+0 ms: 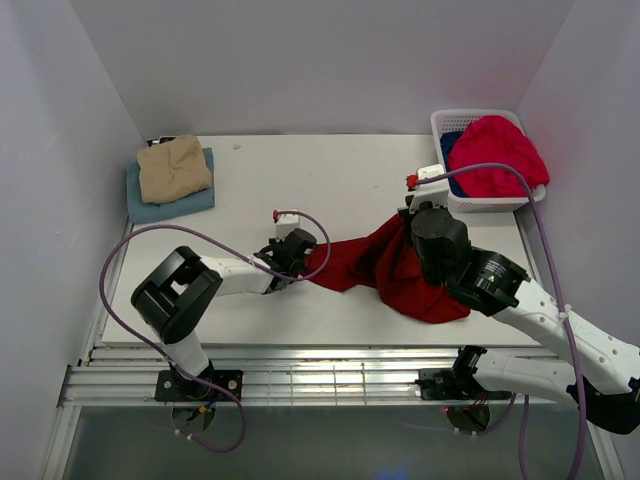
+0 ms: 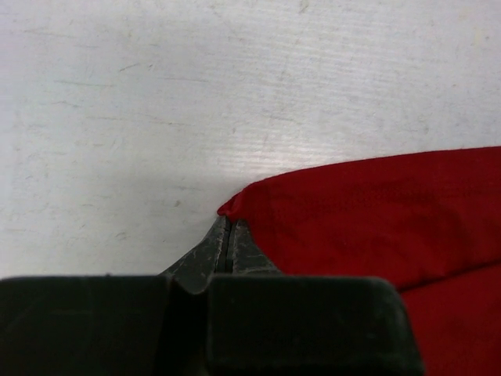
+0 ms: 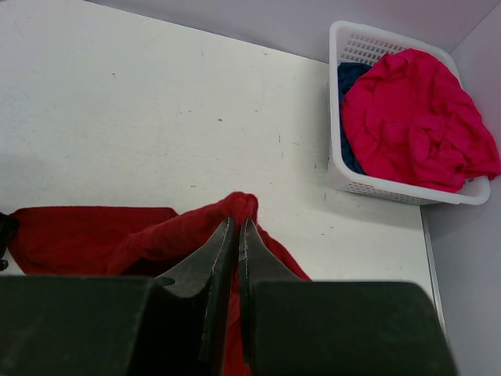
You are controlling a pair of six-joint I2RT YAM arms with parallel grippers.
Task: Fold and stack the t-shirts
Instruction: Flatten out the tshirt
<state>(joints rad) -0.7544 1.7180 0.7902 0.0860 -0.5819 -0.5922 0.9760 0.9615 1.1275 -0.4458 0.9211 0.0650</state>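
White table (image 1: 300, 180) carrying all items. The dark red t-shirt (image 1: 370, 265) lies bunched at centre-right of the table, stretched between the two arms. A white lattice basket (image 1: 485, 203) stands at the far right corner, holding the bright pinkish-red t-shirt (image 1: 497, 155) heaped on top and the deep blue t-shirt (image 1: 450, 140), which shows only along the left inner wall. At the far left corner, the folded tan t-shirt (image 1: 174, 168) rests on the folded light blue t-shirt (image 1: 150, 210). The right gripper (image 3: 237, 227) has its jaws closed on a raised fold of the dark red t-shirt. The left gripper (image 2: 227, 223), low over the table, has its jaws pressed together, pinching the shirt's left corner.
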